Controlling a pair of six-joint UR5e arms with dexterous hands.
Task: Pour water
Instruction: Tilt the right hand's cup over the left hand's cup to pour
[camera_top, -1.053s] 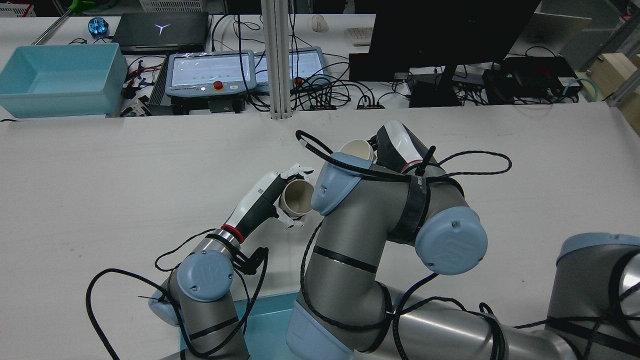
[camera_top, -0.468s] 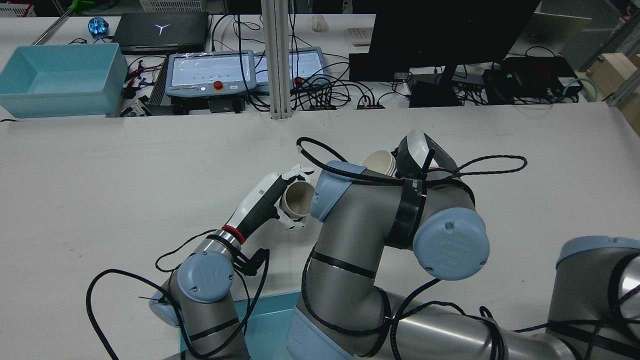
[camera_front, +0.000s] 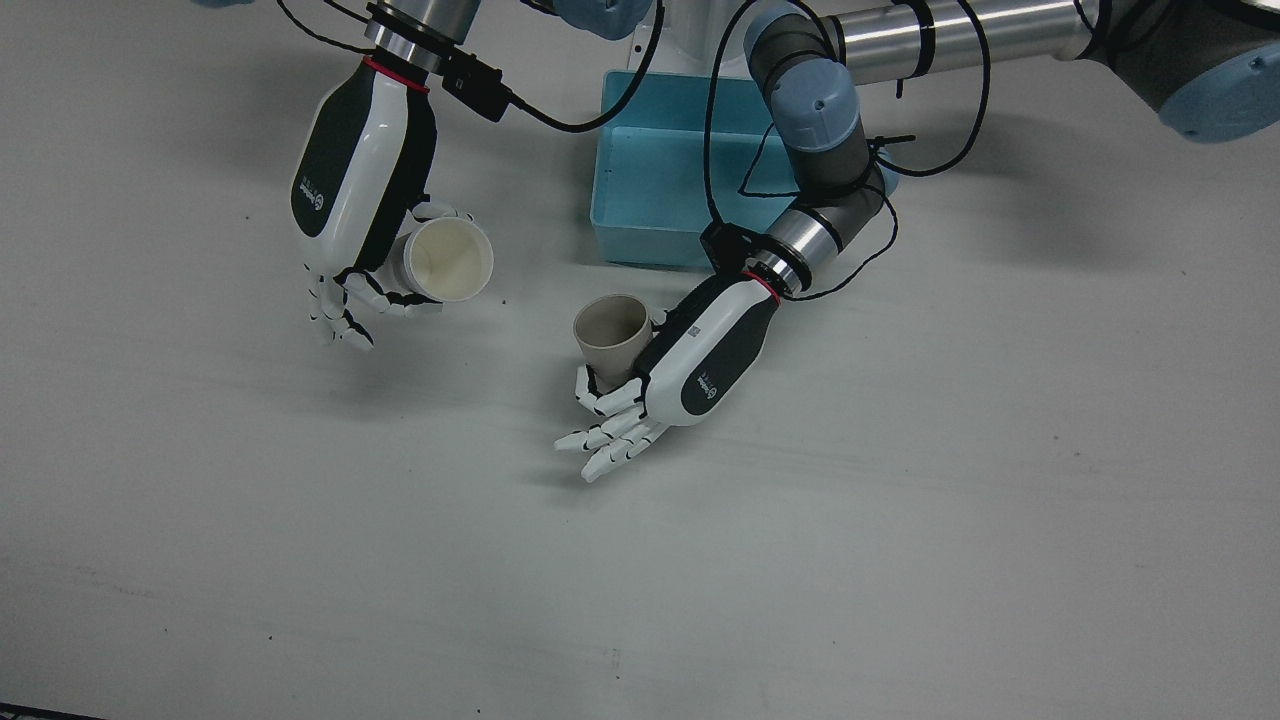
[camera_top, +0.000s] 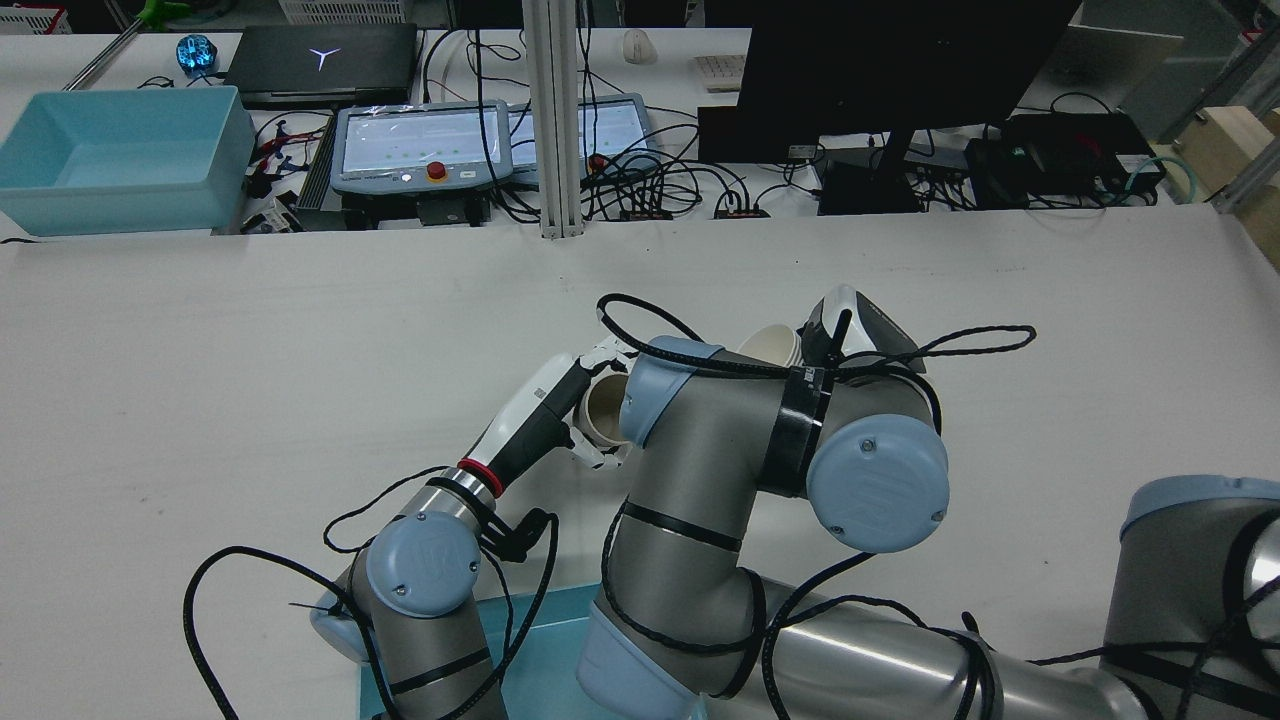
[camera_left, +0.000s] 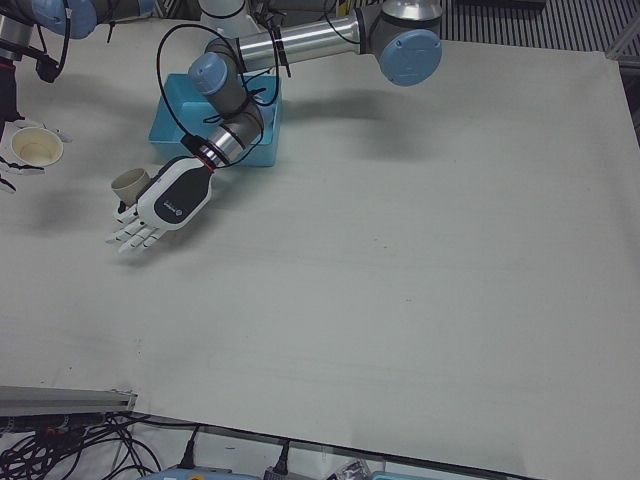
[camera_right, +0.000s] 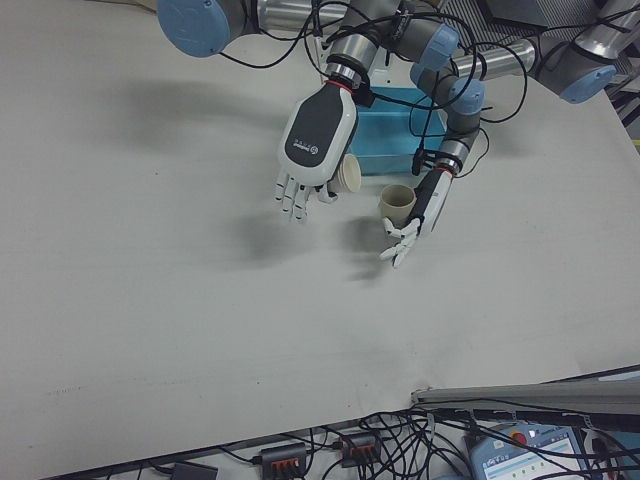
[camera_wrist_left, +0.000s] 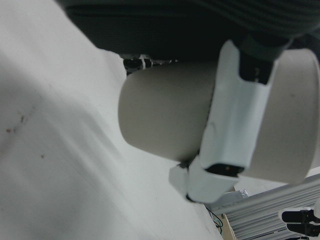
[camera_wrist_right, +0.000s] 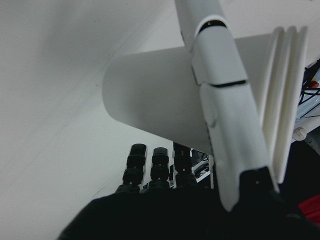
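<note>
My right hand (camera_front: 355, 200) is shut on a white paper cup (camera_front: 450, 260), held off the table and tipped so its mouth faces up and toward the other cup. The right hand view shows several nested rims on this cup (camera_wrist_right: 150, 95). My left hand (camera_front: 690, 360) is shut on a beige paper cup (camera_front: 612, 335), which is pinned against the palm by one finger while the other fingers (camera_front: 600, 445) stretch out flat. The beige cup (camera_wrist_left: 165, 115) stands roughly upright with its mouth open. In the rear view both cups (camera_top: 605, 410) (camera_top: 770, 345) are partly hidden behind my right arm's elbow.
A light blue tray (camera_front: 640, 210) sits on the table just behind the left hand, near the pedestals. Beyond the table's far edge, the rear view shows a teal bin (camera_top: 120, 160), teach pendants (camera_top: 420, 145), a dark monitor (camera_top: 900, 60) and tangled cables.
In the rear view, my right hand has carried the white cup rightward and lower, away from above the beige cup. The left hand and its cup shifted slightly right.
</note>
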